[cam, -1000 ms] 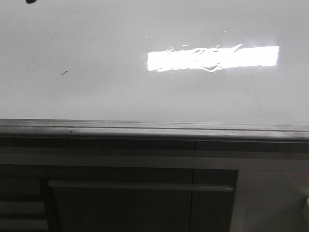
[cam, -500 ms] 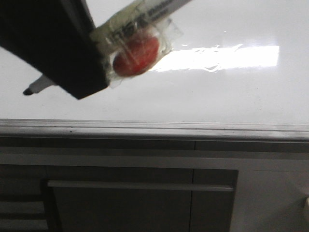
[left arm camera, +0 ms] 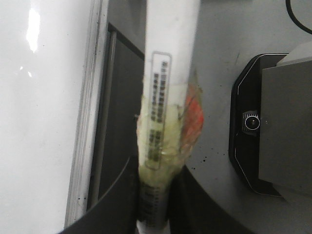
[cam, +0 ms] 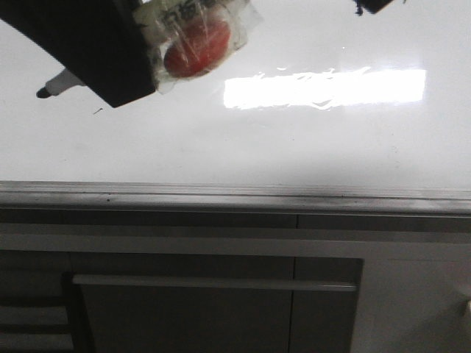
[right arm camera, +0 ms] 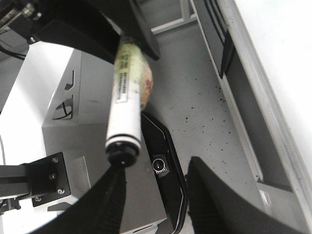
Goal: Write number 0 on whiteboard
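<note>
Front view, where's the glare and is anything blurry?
Front view: a bright glare bar sits on the whiteboard; the marker and left gripper look soft. Left wrist view: a small glare streak, the marker label blurred.

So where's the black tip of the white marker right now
In the front view, the white marker's black tip sits at the upper left, sticking out of the left gripper over the glossy whiteboard, just above a tiny dark speck.
</note>
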